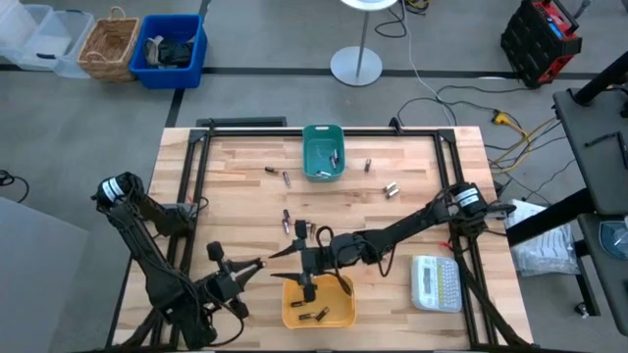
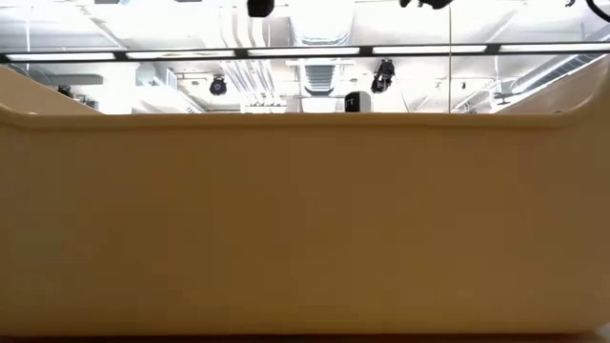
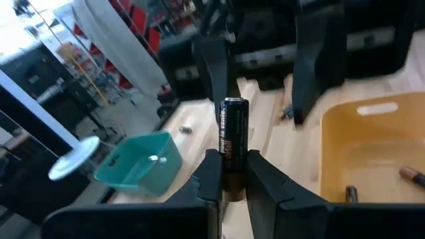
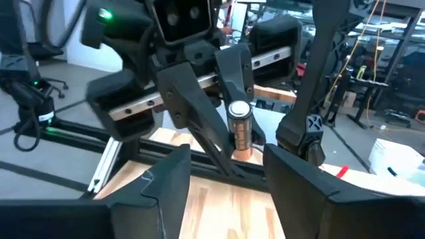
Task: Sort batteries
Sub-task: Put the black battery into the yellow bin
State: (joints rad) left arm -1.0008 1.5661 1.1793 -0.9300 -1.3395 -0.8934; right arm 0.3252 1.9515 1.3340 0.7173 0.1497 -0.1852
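High view: batteries (image 1: 312,315) in yellow bin (image 1: 343,314)

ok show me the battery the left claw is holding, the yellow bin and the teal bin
battery (image 3: 233,129): left wrist view, middle of its dark body, held upright in the left claw (image 3: 232,174).
yellow bin (image 1: 290,315): high view, left wall.
teal bin (image 1: 322,129): high view, far rim.
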